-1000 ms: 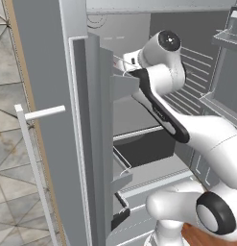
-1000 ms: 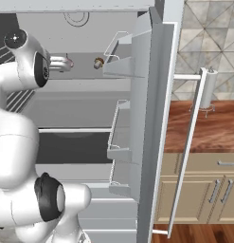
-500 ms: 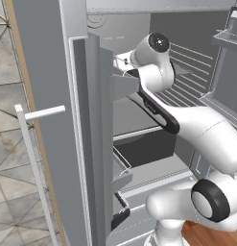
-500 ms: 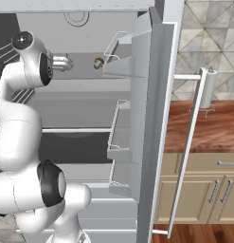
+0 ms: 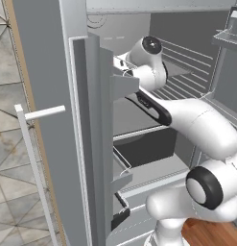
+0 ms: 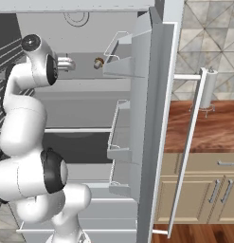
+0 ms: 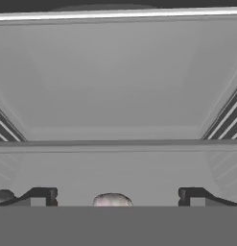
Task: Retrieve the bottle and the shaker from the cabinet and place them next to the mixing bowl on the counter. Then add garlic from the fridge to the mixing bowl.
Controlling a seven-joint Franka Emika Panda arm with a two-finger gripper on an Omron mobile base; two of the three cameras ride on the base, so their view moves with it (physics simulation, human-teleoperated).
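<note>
Reaching into the fridge (image 6: 151,118) for garlic (image 7: 112,200).
Gripper (image 7: 115,196) spread wide, garlic at 6 o'clock between fingertips (image 7: 42,195), lined up for grasping.

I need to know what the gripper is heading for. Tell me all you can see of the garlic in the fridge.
The garlic is a small, rounded, brownish-pale bulb resting on the fridge's upper shelf, ahead of the gripper and apart from it. In the hand view its pale domed top sits low between the wide-set fingertips, which are not touching it. Finer detail is too small to tell.
</note>
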